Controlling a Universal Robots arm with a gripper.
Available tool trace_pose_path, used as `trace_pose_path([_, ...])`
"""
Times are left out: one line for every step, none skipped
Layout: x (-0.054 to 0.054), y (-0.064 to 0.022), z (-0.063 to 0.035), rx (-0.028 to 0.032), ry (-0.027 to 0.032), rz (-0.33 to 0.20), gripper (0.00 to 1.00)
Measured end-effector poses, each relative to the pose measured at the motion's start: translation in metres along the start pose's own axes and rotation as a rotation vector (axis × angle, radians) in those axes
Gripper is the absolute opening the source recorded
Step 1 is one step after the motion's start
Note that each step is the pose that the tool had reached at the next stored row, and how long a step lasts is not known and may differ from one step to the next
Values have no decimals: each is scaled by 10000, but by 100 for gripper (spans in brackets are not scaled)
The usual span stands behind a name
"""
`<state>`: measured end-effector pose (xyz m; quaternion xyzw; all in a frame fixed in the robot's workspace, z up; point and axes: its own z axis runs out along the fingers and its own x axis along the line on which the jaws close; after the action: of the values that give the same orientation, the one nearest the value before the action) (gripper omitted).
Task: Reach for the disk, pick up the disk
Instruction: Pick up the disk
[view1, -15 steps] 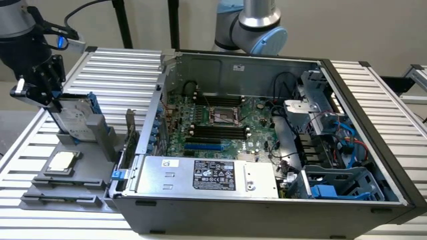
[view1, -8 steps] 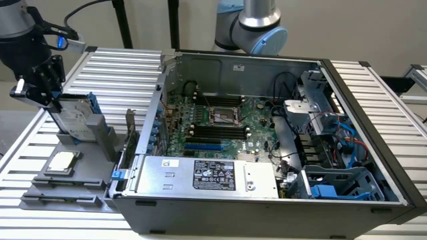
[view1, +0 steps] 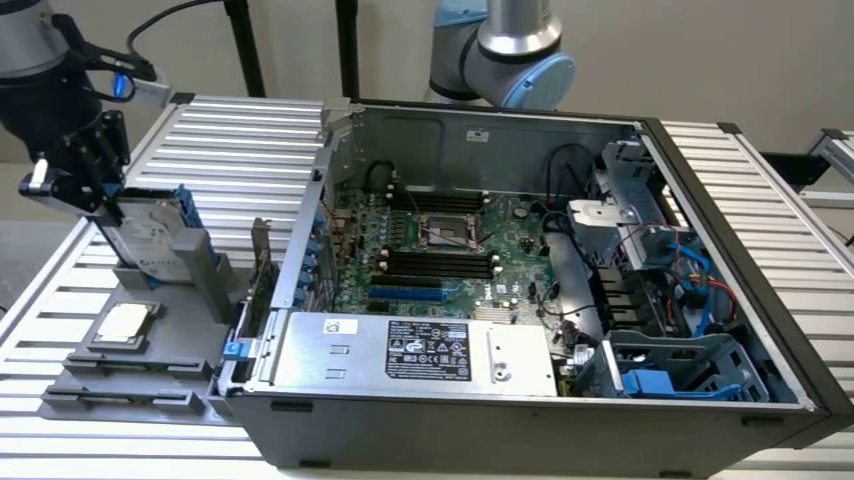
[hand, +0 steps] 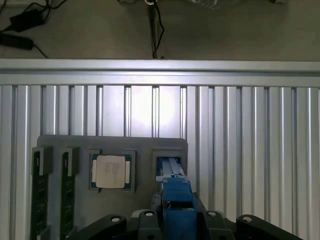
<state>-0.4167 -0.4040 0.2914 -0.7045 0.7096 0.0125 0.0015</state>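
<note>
Positioning gripper (view1: 112, 198) directly atop upright disk (view1: 150, 243), standing in grey fixture (view1: 134, 395) at exterior view's left of computer case (view1: 534, 425); cannot tell whether pinching.

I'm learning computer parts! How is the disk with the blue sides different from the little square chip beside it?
The disk stands upright on its edge; the chip lies flat. The disk is bigger and rectangular; the chip is small and square. The disk has blue rails along its sides; the chip has no rails. Both are silver-grey and sit in the same grey holder.
</note>
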Motion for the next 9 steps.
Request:
trace_pose_path([3,0,-1,0,-9,0,33])
trace_pose_path([3,0,0,0,-15,0,33])
trace_pose_path([3,0,0,0,-19,1,33])
trace_pose_path([3,0,0,0,-22,1,33])
trace_pose_path([4,0,0,0,-23,0,33])
trace_pose_path([4,0,0,0,-22,-1,33])
trace_pose_path([4,0,0,1,-23,0,33])
trace_pose_path([4,0,0,1,-23,0,33])
trace_pose_path([4,0,0,0,-22,-1,33])
